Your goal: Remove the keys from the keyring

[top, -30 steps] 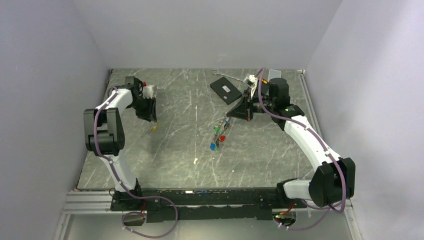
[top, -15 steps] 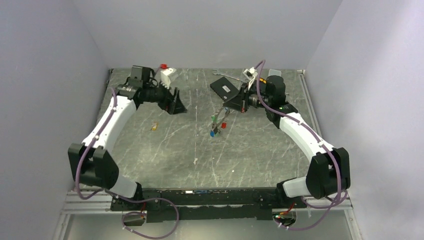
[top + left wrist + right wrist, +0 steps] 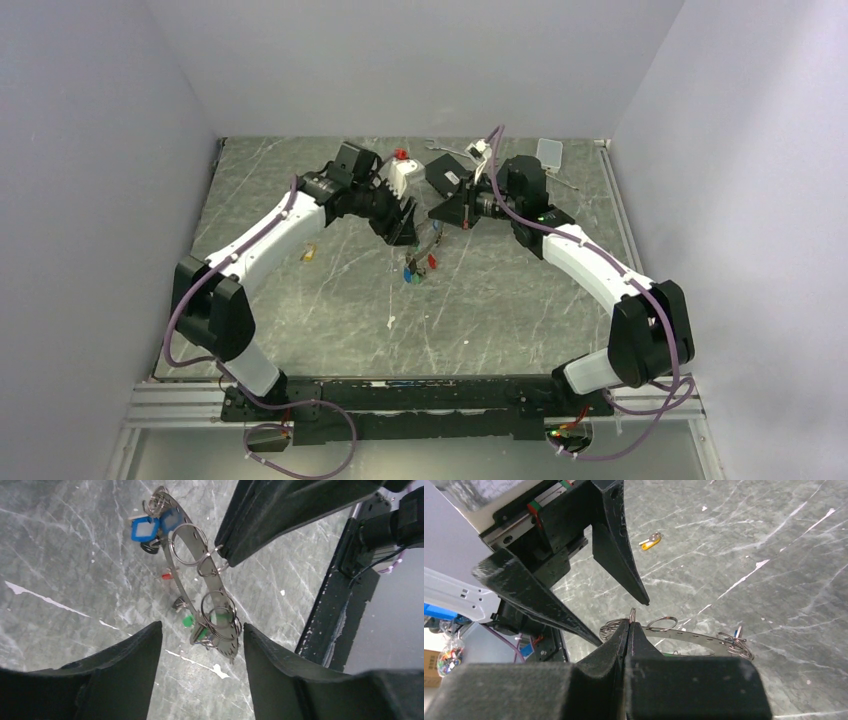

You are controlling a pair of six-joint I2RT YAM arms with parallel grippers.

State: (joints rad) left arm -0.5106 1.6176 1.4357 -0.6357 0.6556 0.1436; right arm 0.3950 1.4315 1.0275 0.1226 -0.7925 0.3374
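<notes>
Keyring (image 3: pixel 696 638), pinched in right claw (image 3: pixel 629 625), slants near-left, keys (image 3: pixel 412 270) lowest.

I see white shells, black joints and purple cables (image 3: pixel 168 335) on my left arm (image 3: pixel 262 235) and right arm (image 3: pixel 590 262); left gripper (image 3: pixel 405 228) and right gripper (image 3: pixel 440 212) are black wedges.

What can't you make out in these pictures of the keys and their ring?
- Top view: the small coloured plastic-headed keys are too tiny to count.
- Right wrist view: the black right gripper, shut on the thin metal hoop keyring, covers most keys below.
- Left wrist view: small split rings overlap the green-headed key; its blade is hidden.
</notes>
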